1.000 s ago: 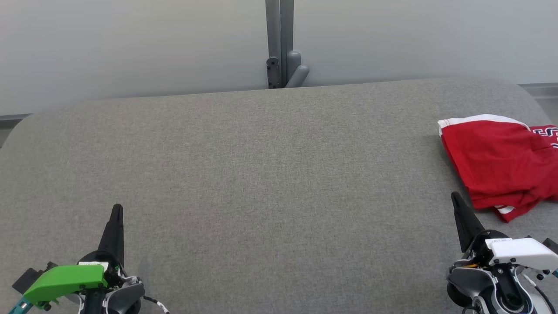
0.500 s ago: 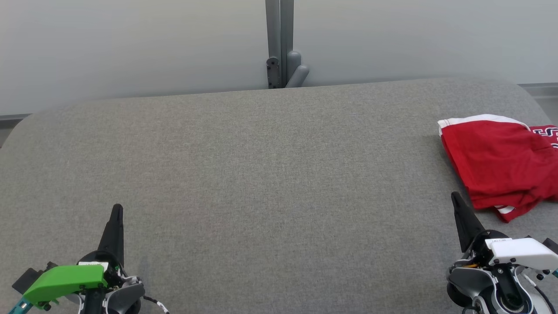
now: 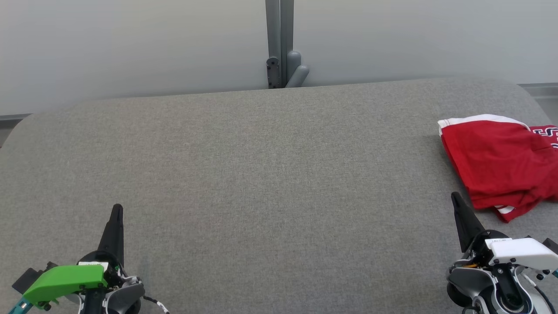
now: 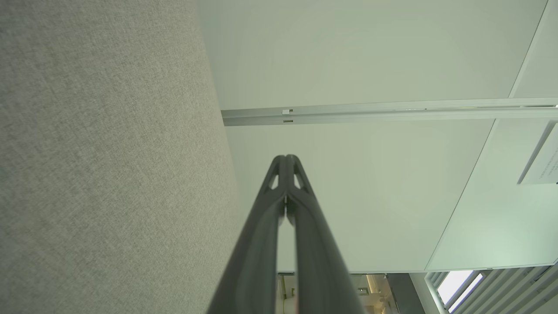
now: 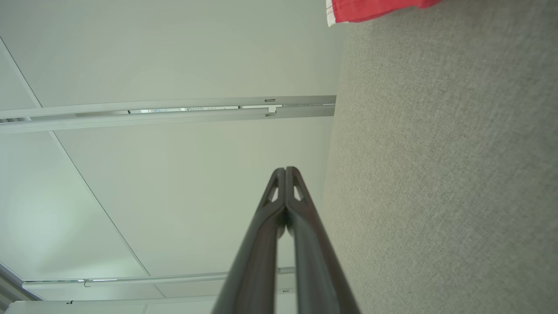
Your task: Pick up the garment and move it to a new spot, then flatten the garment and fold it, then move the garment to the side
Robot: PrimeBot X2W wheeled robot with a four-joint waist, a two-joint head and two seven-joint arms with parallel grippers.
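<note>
**Item 1, table** point(image 3: 261, 165): grey fabric top with rounded far corners. I place everything below by it.

**Item 2, garment** point(image 3: 501, 163): red with white trim and a patch of lettering. It lies folded but rumpled on the table's right end, nearer the far edge than the near one. Part of it runs past the right side of my head view.

**Item 3, left gripper** point(image 3: 117, 209): at the table's near left corner, under a green cover. Its fingers are pressed together to one point and I see nothing between them.

**Item 4, right gripper** point(image 3: 454, 196): at the table's near right corner, under a white cover. Its tip is near the garment's near hem but apart from it. The fingers are pressed together and empty.

**Item 5, grey post** point(image 3: 280, 43): upright behind the middle of the table's far edge, against a pale wall point(image 3: 130, 43).
</note>
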